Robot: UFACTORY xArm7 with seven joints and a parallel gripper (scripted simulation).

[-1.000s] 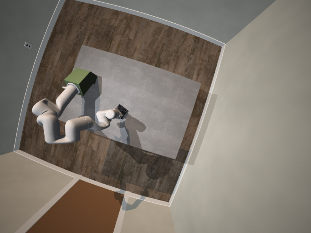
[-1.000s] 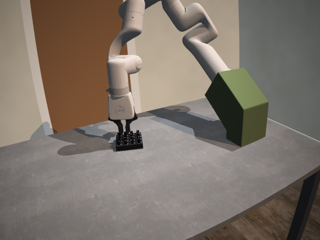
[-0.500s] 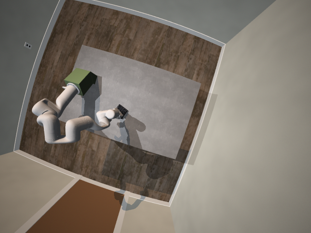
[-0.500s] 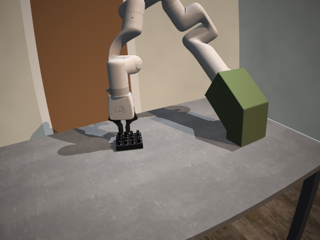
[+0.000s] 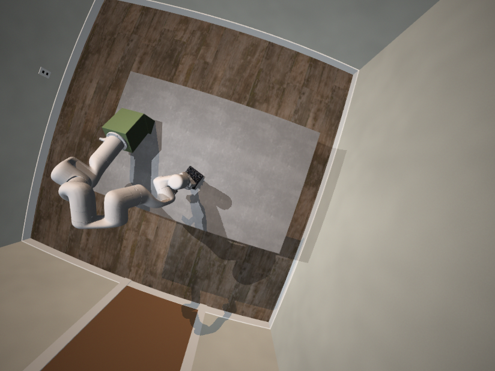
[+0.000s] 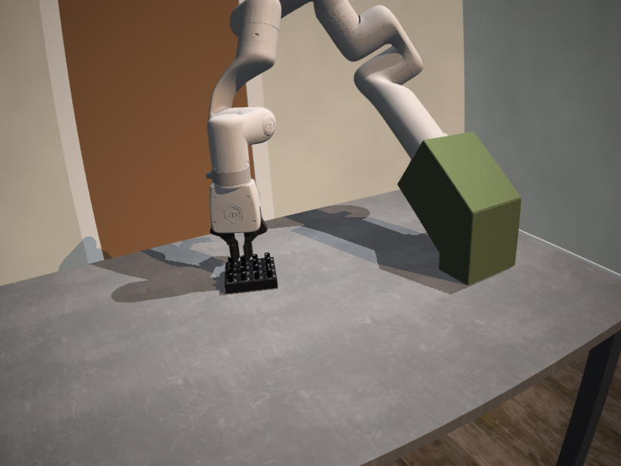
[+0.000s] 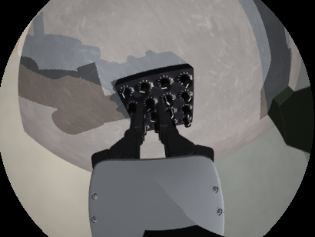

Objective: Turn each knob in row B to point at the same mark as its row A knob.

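While my gripper (image 5: 191,183) (image 6: 241,256) (image 7: 150,110) is pointing down at the knob box (image 5: 196,176) (image 6: 250,286) (image 7: 154,73), its two black fingers (image 6: 234,250) are standing a little apart, a narrow gap showing between them. I am observing one knob (image 7: 150,103) in line with that gap in the wrist view; contact is not being resolved, and I am seeing no clear pinch on it

The box is resting upright on the grey table (image 5: 247,159) (image 6: 350,351) (image 7: 227,69), carrying its knobs in a grid. My fingertips are reaching in among the knobs, on the side away from the exterior camera, and are covering part of the grid. White lines are showing on several knobs, those along the uncovered edge in the wrist view included; the printed names are staying too small to read, so I cannot tell which row is B or whether it is matching A

My white arm (image 5: 116,207) (image 6: 227,145) is bending from the green pedestal (image 5: 124,119) (image 6: 481,175) (image 7: 296,115), which is standing well apart from the box. Shadows of the arm are falling across the table beside the box

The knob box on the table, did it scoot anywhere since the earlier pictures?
No, the knob box hasn't visibly moved: it sits in the same spot compared with the green block.
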